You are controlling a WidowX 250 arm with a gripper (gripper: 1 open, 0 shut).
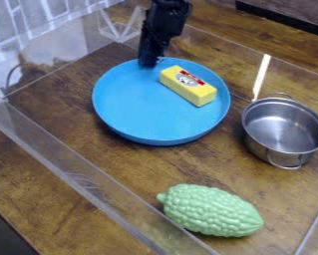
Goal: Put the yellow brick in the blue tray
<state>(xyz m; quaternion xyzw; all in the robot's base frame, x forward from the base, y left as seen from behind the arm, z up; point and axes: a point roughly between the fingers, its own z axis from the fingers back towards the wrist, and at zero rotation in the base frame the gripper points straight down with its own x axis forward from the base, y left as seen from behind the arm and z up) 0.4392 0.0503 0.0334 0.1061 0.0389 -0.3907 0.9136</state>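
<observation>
The yellow brick (pixel 186 86) lies flat inside the blue tray (pixel 138 112), on its far right part, label side up. My black gripper (pixel 150 59) points down at the tray's far rim, just left of the brick. Its fingers are shut, with nothing visible between them. The tip is at the rim, but I cannot tell whether it pinches it. The gripper is clear of the brick.
A shiny steel pot (pixel 284 129) stands right of the tray. A bumpy green gourd toy (pixel 212 210) lies near the front. A clear plastic wall (pixel 68 169) runs along the front left edge of the wooden table.
</observation>
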